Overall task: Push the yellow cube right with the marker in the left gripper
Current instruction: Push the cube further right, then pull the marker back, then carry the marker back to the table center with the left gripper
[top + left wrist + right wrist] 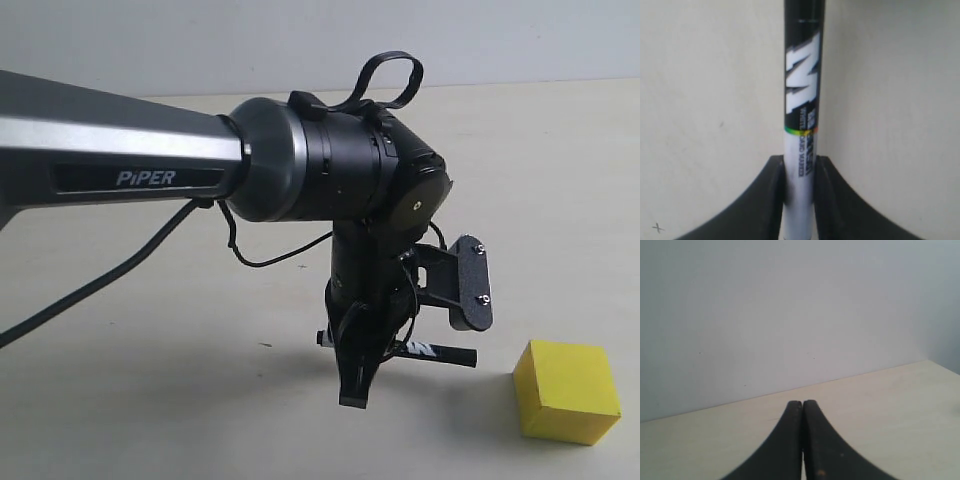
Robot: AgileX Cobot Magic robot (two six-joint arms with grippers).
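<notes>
My left gripper (357, 372) hangs low over the table, shut on the marker (432, 351), which lies level and points right. In the left wrist view the marker (802, 95) runs straight out from between the black fingers (826, 172), white barrel in the grip and black labelled part beyond. The yellow cube (566, 390) rests on the table to the right, a short gap beyond the marker's black tip. My right gripper (802, 405) is shut with nothing in it; it does not show in the exterior view.
The pale table (150, 400) stretches all around, with a grey wall (790, 305) behind its far edge. The left arm's long grey link (110, 150) and its black cable (110, 275) span the left half of the exterior view.
</notes>
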